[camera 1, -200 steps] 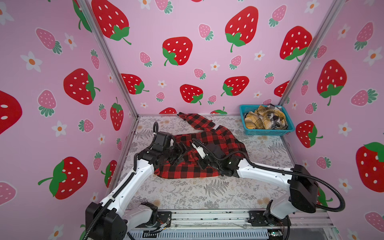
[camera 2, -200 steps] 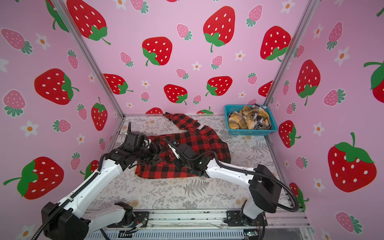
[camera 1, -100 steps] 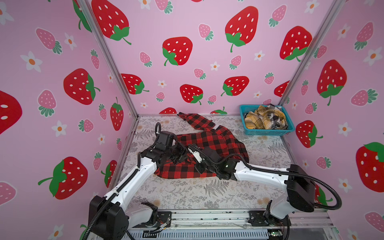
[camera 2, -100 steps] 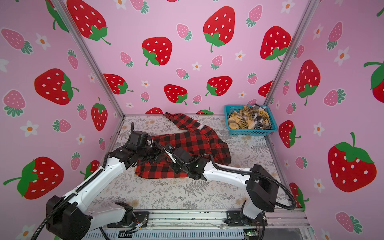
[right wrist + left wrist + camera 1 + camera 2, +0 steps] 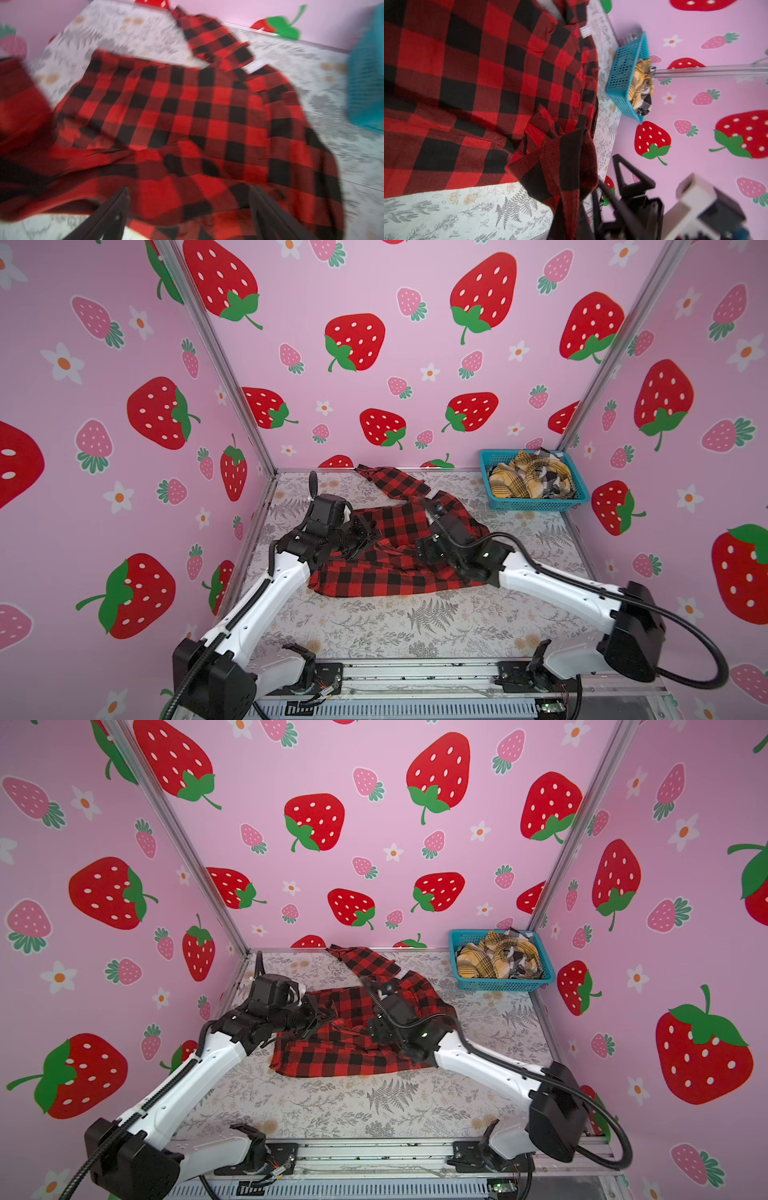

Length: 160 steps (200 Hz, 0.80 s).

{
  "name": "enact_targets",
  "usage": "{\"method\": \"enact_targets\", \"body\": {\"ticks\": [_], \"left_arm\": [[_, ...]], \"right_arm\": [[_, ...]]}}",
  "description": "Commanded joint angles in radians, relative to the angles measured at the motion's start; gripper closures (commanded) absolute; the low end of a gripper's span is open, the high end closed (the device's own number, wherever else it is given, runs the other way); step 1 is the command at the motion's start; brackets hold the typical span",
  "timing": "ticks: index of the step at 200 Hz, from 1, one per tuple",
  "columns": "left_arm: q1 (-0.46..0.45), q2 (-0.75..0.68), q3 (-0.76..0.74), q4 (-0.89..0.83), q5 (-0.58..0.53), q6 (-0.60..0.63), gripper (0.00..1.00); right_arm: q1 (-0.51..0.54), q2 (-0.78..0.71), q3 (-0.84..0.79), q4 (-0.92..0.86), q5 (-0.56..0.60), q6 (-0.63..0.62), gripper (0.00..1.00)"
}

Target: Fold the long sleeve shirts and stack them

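The red-and-black long sleeve shirt [image 5: 395,572] lies crumpled mid-table, one sleeve trailing toward the back wall. My left gripper [image 5: 369,536] is shut on a bunched fold at the shirt's left side. In the left wrist view that fold [image 5: 566,166] runs down into the jaws and hides the fingertips. My right gripper [image 5: 189,207] hangs open just above the shirt [image 5: 187,114], both dark fingers [image 5: 116,207] wide apart with nothing between them. Its wrist [image 5: 451,537] sits over the shirt's right half. A mustard plaid shirt [image 5: 511,485] and a black-white one [image 5: 555,479] lie heaped in the basket.
The teal mesh basket [image 5: 536,504] stands in the back right corner against the walls. Pink strawberry walls close in the left, back and right sides. Bare fern-print tabletop [image 5: 415,626] stretches between the shirt and the front rail.
My left gripper has closed on the shirt's fold. My right gripper has opened, letting go of the cloth, and drawn back to the right.
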<state>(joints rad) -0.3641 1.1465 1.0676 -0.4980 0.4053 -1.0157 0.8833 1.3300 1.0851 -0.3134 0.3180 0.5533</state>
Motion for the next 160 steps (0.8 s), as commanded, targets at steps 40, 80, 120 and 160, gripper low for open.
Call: {"method": "enact_targets", "body": {"ticks": [40, 80, 120, 160], "left_arm": [[0.005, -0.18, -0.104, 0.055, 0.015, 0.053, 1.0], [0.006, -0.221, -0.131, 0.058, 0.029, 0.048, 1.0], [0.01, -0.269, -0.13, 0.006, 0.003, 0.074, 1.0], [0.066, -0.289, -0.139, -0.117, -0.055, 0.114, 1.0]], "right_arm": [[-0.349, -0.176, -0.4, 0.173, -0.655, 0.513, 0.07], [-0.414, -0.066, -0.493, 0.466, -0.816, 0.676, 0.05], [-0.458, 0.087, -0.469, 0.543, -0.811, 0.712, 0.21], [-0.494, 0.148, -0.45, 0.574, -0.816, 0.709, 0.71]]}}
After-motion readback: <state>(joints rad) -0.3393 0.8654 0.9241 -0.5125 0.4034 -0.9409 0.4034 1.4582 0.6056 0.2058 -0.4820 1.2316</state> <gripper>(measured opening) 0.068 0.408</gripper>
